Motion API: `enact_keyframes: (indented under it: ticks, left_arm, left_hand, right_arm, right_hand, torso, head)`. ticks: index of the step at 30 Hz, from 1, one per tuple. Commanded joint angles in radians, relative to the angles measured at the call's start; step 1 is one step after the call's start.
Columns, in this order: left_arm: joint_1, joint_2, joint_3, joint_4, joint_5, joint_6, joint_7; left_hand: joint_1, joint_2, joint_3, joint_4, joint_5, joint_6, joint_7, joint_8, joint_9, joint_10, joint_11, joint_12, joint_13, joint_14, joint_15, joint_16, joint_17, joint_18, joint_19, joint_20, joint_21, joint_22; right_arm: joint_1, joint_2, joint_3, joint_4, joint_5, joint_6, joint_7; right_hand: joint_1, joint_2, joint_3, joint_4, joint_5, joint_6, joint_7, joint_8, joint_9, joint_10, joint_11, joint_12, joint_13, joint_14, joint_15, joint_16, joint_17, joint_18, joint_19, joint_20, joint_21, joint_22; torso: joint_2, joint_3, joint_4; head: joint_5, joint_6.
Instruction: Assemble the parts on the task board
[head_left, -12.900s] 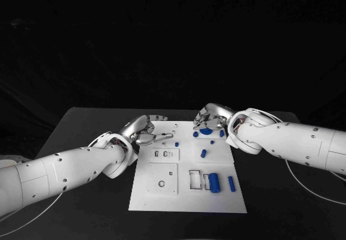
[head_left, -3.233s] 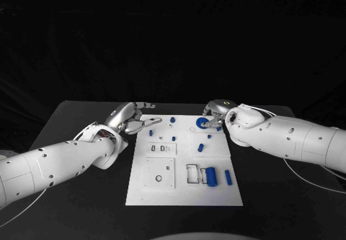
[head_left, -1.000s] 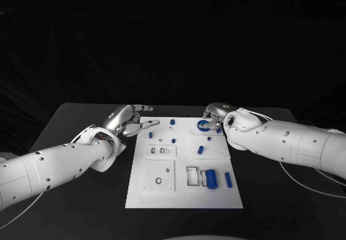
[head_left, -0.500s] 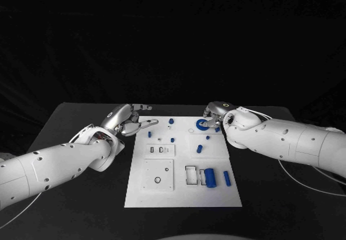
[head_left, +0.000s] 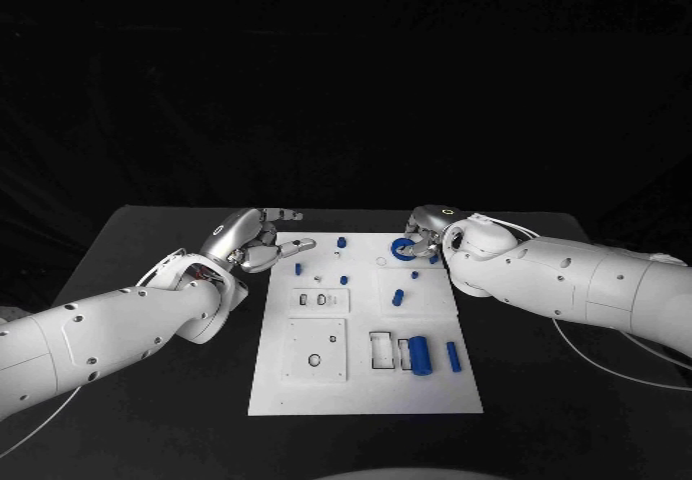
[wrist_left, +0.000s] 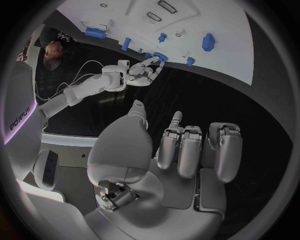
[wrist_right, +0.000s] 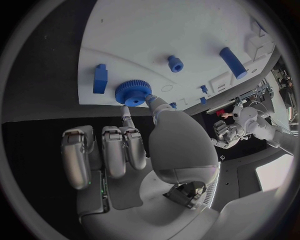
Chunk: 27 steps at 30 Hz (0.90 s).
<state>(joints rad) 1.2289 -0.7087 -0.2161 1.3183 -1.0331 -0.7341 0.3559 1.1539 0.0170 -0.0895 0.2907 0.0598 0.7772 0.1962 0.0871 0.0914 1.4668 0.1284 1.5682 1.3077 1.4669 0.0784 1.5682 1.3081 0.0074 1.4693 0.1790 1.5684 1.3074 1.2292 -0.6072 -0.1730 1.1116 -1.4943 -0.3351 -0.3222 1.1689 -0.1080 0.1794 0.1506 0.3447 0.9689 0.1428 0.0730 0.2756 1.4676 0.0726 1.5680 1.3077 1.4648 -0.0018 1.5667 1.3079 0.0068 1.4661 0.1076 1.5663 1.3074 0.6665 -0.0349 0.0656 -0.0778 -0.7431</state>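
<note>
Fingers (wrist_right: 125, 114) on blue gear (wrist_right: 132, 92)

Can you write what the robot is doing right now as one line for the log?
left hand: open, beside task board | right hand: pinching blue gear at board's far right corner | stage: gear placement

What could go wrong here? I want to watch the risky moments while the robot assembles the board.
The right hand pinches the blue toothed gear by its rim at the white task board's far edge; it might slip or seat crooked. A small blue peg stands close by and could get knocked. The left hand hovers empty beside the board.
</note>
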Motion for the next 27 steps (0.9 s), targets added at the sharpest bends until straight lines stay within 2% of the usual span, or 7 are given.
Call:
enact_keyframes:
  ticks: [1, 20, 24, 27]
  left_arm:
    - [0.000, 0.002, 0.001, 0.001, -0.004, 0.005, 0.007]
    - [0.000, 0.001, 0.000, 0.001, -0.005, 0.007, 0.006]
    - [0.000, 0.002, 0.000, 0.001, -0.006, 0.007, 0.006]
    - [0.000, 0.002, 0.000, 0.000, -0.007, 0.007, 0.006]
  left_hand:
    - [-0.001, 0.010, -0.006, 0.000, -0.003, 0.008, -0.001, -0.007, 0.000, 0.104, 0.002, 0.003, 0.263, 0.104, 0.006, 0.003, 0.263, -0.007, 0.102, 0.007, 0.002, 0.263]
    - [0.002, 0.013, -0.007, 0.000, -0.003, 0.012, -0.001, -0.007, 0.000, 0.104, 0.002, 0.003, 0.263, 0.104, 0.006, 0.003, 0.263, -0.007, 0.102, 0.008, 0.002, 0.263]
    - [0.002, 0.013, -0.007, 0.000, -0.003, 0.012, -0.001, -0.007, 0.000, 0.104, 0.002, 0.003, 0.263, 0.104, 0.006, 0.003, 0.263, -0.007, 0.102, 0.008, 0.002, 0.263]
    - [0.003, 0.014, -0.008, 0.000, -0.003, 0.014, -0.002, -0.006, 0.000, 0.104, 0.002, 0.003, 0.263, 0.104, 0.006, 0.003, 0.263, -0.007, 0.102, 0.008, 0.002, 0.263]
  right_arm:
    - [-0.001, 0.002, 0.000, -0.003, -0.013, 0.043, -0.015]
    - [-0.001, 0.003, 0.000, -0.002, -0.015, 0.061, -0.035]
    - [-0.001, 0.002, 0.000, -0.001, -0.019, 0.065, -0.034]
    - [-0.001, 0.002, 0.000, 0.000, -0.026, 0.065, -0.032]
  right_hand:
    - [-0.001, 0.005, -0.003, -0.006, 0.000, 0.005, 0.000, -0.001, -0.001, 0.103, 0.007, 0.003, 0.263, 0.106, 0.009, 0.004, 0.263, -0.007, 0.105, 0.009, 0.005, 0.263]
    - [0.001, 0.007, 0.001, -0.013, -0.001, 0.007, 0.003, -0.003, -0.004, 0.103, 0.010, 0.003, 0.263, 0.106, 0.011, 0.004, 0.263, -0.007, 0.105, 0.010, 0.005, 0.263]
    - [0.020, 0.012, 0.014, -0.033, -0.001, 0.027, 0.002, 0.001, -0.005, 0.103, 0.010, 0.003, 0.263, 0.106, 0.012, 0.004, 0.263, -0.007, 0.105, 0.012, 0.005, 0.263]
    - [0.049, 0.022, 0.035, -0.057, -0.004, 0.062, -0.008, 0.010, -0.004, 0.103, 0.002, 0.003, 0.263, 0.106, 0.008, 0.004, 0.263, -0.007, 0.105, 0.010, 0.005, 0.263]
  torso:
    - [0.000, -0.0003, -0.0001]
    - [0.000, -0.0001, -0.0001]
    - [0.000, -0.0001, 0.0004]
    - [0.000, -0.0002, 0.0004]
  head:
    - [0.000, -0.001]
    - [0.000, 0.001]
    - [-0.001, 0.001]
    - [-0.001, 0.000]
